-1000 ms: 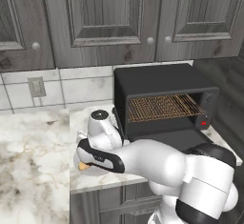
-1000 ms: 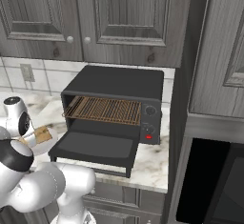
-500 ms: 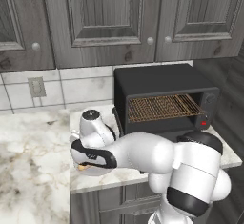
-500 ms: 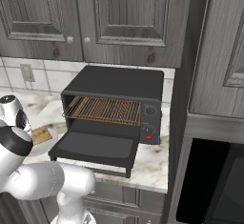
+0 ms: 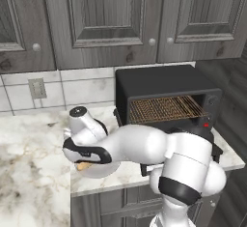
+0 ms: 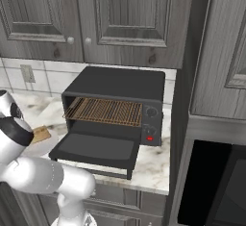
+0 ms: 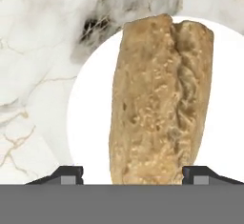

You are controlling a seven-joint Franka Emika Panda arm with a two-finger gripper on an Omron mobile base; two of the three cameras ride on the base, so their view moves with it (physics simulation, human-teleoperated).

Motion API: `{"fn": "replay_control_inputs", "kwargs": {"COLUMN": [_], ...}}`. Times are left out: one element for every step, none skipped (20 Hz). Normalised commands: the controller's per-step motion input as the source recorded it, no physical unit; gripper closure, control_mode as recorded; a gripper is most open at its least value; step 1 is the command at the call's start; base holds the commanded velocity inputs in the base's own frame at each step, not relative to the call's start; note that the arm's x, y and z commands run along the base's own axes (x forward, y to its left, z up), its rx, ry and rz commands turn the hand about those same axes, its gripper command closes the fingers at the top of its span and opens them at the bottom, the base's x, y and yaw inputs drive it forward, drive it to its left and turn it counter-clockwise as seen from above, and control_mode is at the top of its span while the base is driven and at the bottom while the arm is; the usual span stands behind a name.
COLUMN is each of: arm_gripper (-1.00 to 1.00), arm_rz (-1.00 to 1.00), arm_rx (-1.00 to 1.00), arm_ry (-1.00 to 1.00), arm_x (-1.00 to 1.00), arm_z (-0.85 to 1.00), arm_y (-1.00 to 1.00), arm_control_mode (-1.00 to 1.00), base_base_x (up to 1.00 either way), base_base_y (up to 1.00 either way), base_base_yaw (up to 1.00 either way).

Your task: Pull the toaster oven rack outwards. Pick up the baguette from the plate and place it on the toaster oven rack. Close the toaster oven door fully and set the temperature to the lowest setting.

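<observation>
Baguette [image 7: 159, 99]: golden-tan, split crust, apparently seeded.

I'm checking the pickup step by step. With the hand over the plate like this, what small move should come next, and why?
Probably lower a little and close on the baguette. In the hand view the gripper tips stand either side of its near end, apart from it, and it lies on the plate. The toaster oven rack and open door look ready.

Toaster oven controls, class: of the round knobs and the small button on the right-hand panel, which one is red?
The small button at the bottom of the toaster oven panel is red. The two round knobs above it are dark like the casing.
</observation>
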Motion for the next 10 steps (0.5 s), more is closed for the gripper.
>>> {"fn": "replay_control_inputs", "kwargs": {"arm_gripper": [-1.00, -1.00, -1.00, -1.00, -1.00, -1.00, -1.00, -1.00, -1.00, -1.00], "arm_rz": [0.00, 0.00, 0.00, 0.00, 0.00, 0.00, 0.00, 0.00, 0.00, 0.00], "arm_rx": [0.00, 0.00, 0.00, 0.00, 0.00, 0.02, 0.03, 0.03, 0.00, 0.00], "arm_ry": [-0.25, -0.20, -0.17, -0.17, -0.16, -0.15, -0.12, -0.03, 0.00, 0.05], "arm_x": [-0.17, -0.19, -0.16, -0.23, -0.31, -0.43, -0.55, -0.44, -0.13, 0.00], "arm_z": [0.00, 0.00, -0.06, -0.09, -0.11, -0.13, -0.17, 0.00, 0.01, 0.24], "arm_y": [0.00, 0.00, 0.00, 0.00, 0.00, -0.03, -0.10, -0.16, -0.22, -0.26], "arm_control_mode": [-1.00, -1.00, -1.00, -1.00, -1.00, -1.00, -1.00, -1.00, -1.00, -1.00], "base_base_x": [0.00, 0.00, 0.00, 0.00, 0.00, 0.00, 0.00, 0.00, 0.00, 0.00], "base_base_y": [0.00, 0.00, 0.00, 0.00, 0.00, 0.00, 0.00, 0.00, 0.00, 0.00], "base_base_yaw": [0.00, 0.00, 0.00, 0.00, 0.00, 0.00, 0.00, 0.00, 0.00, 0.00]}}
